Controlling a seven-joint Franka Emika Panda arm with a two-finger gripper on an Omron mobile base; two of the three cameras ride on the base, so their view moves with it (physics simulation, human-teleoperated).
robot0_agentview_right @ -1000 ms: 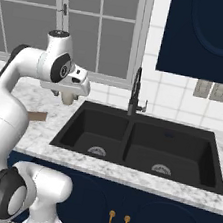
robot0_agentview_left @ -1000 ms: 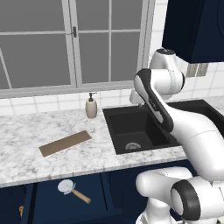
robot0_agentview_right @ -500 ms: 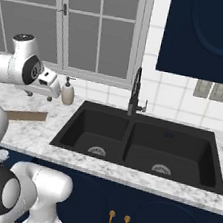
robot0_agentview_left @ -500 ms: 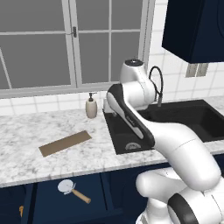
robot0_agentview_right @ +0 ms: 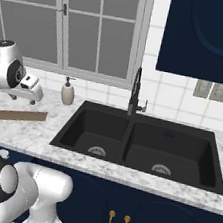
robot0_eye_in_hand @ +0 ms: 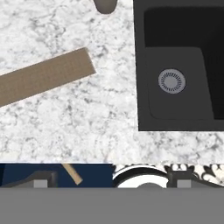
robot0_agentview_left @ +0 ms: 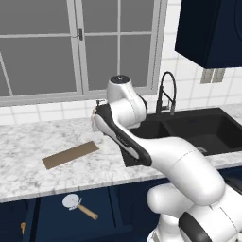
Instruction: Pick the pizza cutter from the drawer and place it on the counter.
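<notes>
Lying in the open drawer below the counter's front edge, the pizza cutter rests flat on the dark navy bottom — its pale round wheel toward the left, its short wooden handle running down and to the right. In the hand view only the tip of that handle shows, just under the counter's edge.

The gripper hangs above the counter, over the marble between the flat brown board and the black sink, well above the cutter and not touching anything. From the right base view it sits at the end of the white forearm, pointing down, with the soap bottle standing just behind it by the window sill. Its two dark fingertips rise well apart at the bottom of the hand view, so the jaws stand wide with nothing between them.

The board lies at a slant on the marble, left of the sink and apart from it. The sink's left basin drain shows plainly from the hand — the dark faucet stands behind the divider between the two basins.
</notes>
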